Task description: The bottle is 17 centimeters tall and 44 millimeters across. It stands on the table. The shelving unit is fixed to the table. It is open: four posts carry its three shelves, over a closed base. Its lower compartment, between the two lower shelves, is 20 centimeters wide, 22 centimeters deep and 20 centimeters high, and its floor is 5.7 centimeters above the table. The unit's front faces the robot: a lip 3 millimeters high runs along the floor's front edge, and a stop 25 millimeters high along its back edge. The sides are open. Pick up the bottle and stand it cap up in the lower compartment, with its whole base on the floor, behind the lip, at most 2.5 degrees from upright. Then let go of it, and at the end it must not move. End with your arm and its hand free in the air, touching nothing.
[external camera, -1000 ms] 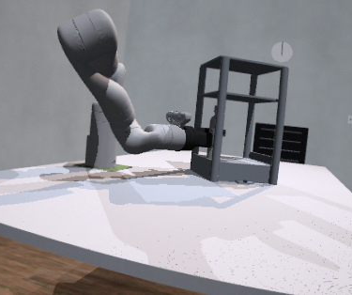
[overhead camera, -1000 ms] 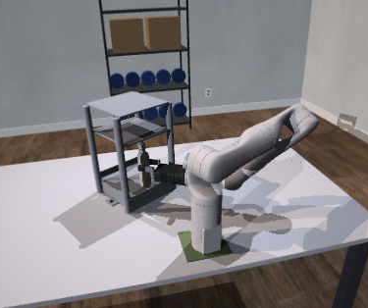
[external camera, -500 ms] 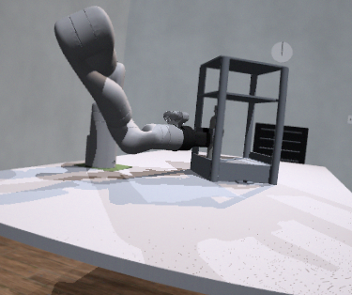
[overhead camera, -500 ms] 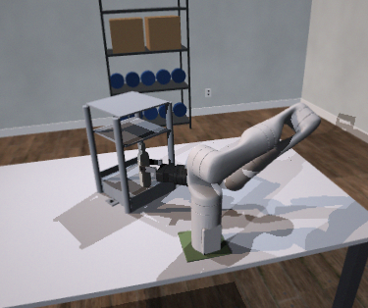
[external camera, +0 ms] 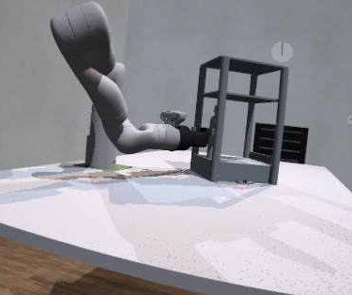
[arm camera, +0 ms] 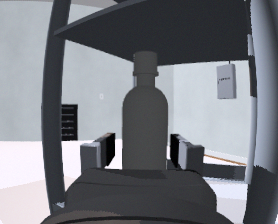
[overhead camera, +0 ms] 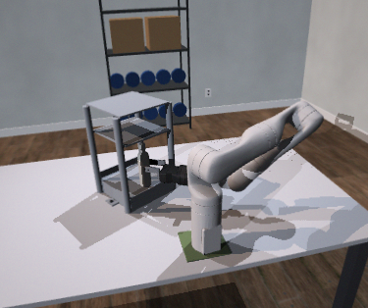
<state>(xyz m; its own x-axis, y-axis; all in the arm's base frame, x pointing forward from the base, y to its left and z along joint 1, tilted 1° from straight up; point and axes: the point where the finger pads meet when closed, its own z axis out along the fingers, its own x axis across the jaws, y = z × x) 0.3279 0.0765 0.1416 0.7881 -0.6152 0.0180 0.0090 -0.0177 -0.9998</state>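
Note:
The grey bottle [overhead camera: 145, 164] stands cap up inside the lower compartment of the grey shelving unit [overhead camera: 126, 145], near its front right side. In the exterior view the bottle [external camera: 212, 127] shows just behind a front post of the unit [external camera: 239, 122]. My gripper [overhead camera: 153, 168] reaches level into the compartment from the robot's side. It is open, with one finger on each side of the bottle. In the wrist view the bottle [arm camera: 144, 123] stands upright between my open fingers, with a gap on both sides. Its base is hidden behind my gripper body.
The unit's front posts [arm camera: 57, 90] frame my wrist closely on both sides, and the middle shelf [arm camera: 156, 23] is right above the cap. My arm's base stands on a green pad [overhead camera: 204, 245]. A tall rack [overhead camera: 145, 59] with boxes and blue balls stands behind the table.

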